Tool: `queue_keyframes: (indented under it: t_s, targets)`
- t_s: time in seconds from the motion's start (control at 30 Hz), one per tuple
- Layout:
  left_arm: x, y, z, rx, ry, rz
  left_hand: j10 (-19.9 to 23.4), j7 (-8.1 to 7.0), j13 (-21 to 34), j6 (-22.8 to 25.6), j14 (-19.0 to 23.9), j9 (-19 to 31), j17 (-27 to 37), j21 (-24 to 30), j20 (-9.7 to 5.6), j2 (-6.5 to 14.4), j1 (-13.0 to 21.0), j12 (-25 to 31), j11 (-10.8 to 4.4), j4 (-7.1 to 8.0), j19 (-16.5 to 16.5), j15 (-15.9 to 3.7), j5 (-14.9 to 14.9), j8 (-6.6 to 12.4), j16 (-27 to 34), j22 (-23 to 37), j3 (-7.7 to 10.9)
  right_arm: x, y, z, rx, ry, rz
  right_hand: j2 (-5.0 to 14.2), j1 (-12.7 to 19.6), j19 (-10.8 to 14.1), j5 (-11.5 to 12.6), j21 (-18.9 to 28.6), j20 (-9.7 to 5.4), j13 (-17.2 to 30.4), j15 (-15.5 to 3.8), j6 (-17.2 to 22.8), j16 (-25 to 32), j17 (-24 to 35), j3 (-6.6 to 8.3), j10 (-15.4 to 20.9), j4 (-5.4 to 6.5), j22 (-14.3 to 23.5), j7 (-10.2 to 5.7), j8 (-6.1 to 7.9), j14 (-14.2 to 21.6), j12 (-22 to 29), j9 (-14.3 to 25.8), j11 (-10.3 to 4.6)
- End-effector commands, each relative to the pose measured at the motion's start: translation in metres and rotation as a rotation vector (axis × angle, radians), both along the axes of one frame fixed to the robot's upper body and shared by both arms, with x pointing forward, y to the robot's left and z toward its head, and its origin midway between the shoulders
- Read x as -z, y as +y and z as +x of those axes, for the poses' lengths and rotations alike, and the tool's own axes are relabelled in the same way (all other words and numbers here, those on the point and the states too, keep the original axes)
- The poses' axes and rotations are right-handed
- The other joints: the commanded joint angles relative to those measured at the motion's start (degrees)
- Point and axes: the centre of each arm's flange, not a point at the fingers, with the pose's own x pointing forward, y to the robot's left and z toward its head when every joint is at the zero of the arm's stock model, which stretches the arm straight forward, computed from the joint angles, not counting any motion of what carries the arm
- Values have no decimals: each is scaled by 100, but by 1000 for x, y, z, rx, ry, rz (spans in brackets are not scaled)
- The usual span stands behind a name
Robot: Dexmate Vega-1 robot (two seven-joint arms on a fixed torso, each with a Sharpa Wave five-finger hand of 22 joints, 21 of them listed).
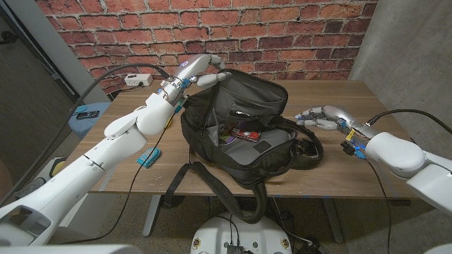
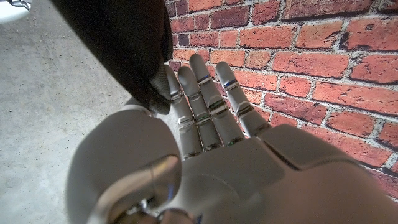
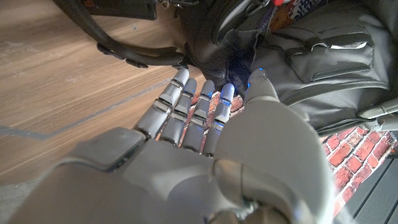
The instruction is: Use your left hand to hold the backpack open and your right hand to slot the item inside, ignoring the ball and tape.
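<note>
A black backpack lies in the middle of the table with its mouth wide open. Inside it lies a red and dark packet. My left hand is at the bag's far top rim, and the black fabric sits pinched between its thumb and its stretched fingers. To the right of the bag, my right hand hovers low over the table, fingers straight and pointing at the bag's side, with nothing in it.
A small blue object lies on the table left of the bag. A white power strip sits at the far left edge. The bag's strap hangs over the front edge. A brick wall stands behind.
</note>
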Motion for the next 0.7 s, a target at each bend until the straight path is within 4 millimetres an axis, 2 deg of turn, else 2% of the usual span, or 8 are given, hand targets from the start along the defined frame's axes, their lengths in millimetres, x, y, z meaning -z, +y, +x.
queue_keyframes:
  t_s: [0.03, 0.7]
  targets:
    - [1, -6, -3, 27, 8, -4, -7, -24, 6, -3, 6, 8, 9, 51, 14, 33, 6, 13, 7, 1, -14, 2, 30, 18, 9, -8, 18, 0, -16, 14, -6, -8, 49, 17, -82, 33, -17, 11, -50, 16, -634, -47, 48, 16, -21, -15, 12, 9, 14, -21, -7, -10, 7, 45]
    - [2, -13, -10, 131, 125, -59, -12, -23, 1, -27, -9, 22, 13, 73, 17, 38, 12, 15, 6, -6, -29, 18, 34, 32, 13, -10, 18, -11, -23, 33, -41, -76, 125, 47, -202, 8, -50, -3, -25, 3, -547, -182, 37, 9, -46, -67, 61, 12, 68, -78, -81, -37, 2, 101]
